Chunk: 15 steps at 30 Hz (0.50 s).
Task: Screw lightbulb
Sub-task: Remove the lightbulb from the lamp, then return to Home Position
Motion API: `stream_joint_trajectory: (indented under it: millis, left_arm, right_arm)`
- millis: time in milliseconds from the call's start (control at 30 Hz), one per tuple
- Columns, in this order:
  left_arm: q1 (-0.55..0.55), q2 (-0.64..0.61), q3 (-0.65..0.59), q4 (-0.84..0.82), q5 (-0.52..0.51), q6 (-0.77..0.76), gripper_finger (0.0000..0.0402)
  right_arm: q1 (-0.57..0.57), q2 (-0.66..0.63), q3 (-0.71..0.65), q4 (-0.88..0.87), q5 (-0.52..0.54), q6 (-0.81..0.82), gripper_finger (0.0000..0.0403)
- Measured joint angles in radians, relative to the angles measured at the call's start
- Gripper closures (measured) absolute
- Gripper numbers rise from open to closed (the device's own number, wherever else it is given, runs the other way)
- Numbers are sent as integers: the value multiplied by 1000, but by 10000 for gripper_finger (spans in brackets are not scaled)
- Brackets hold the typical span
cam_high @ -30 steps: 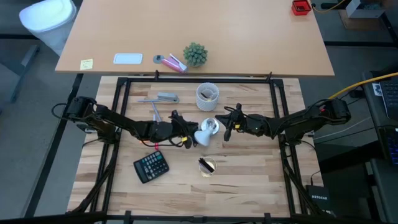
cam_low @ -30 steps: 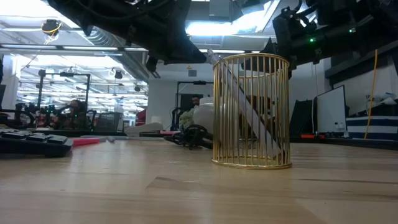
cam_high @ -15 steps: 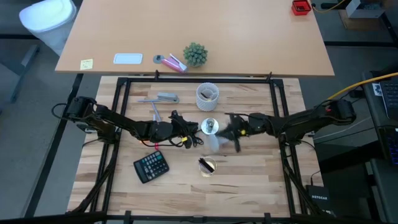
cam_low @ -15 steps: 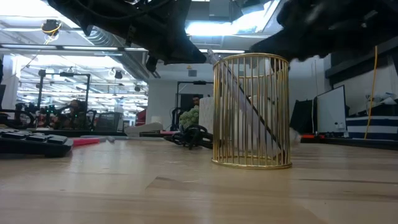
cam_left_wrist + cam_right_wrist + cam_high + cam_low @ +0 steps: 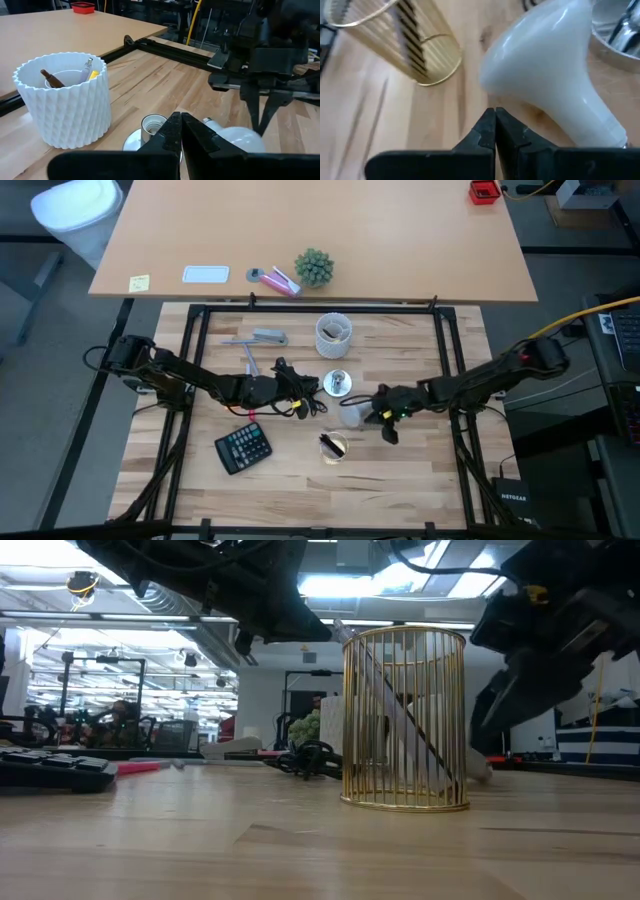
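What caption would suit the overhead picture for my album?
Lightbulb lies loose on the wooden table beside the silver socket; right gripper shut next to it, left gripper shut nearby.

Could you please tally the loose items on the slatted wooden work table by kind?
Lightbulb: 1
Silver socket: 1
Pen holders, white cup and gold wire cup: 2
Calculator: 1
Grey tool: 1
Total: 6, plus the loose pens and pink marker

The high camera is looking straight down on the whole table (image 5: 400,470). The low one is sitting at tabletop height, facing the room, close to the gold wire cup (image 5: 405,718). The right wrist camera is peering closely at the lightbulb (image 5: 545,65) (shared with the overhead view).
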Motion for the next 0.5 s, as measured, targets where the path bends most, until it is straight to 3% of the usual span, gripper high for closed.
stream_joint_trajectory:
  millis: [233, 500]
  left_arm:
    - [0, 0, 0, 0, 0, 0, 399]
    - [0, -1, 0, 0, 0, 0, 399]
  right_arm:
    - [0, 53, 0, 64, 66, -17, 398]
    - [-1, 109, 1, 92, 225, -19, 398]
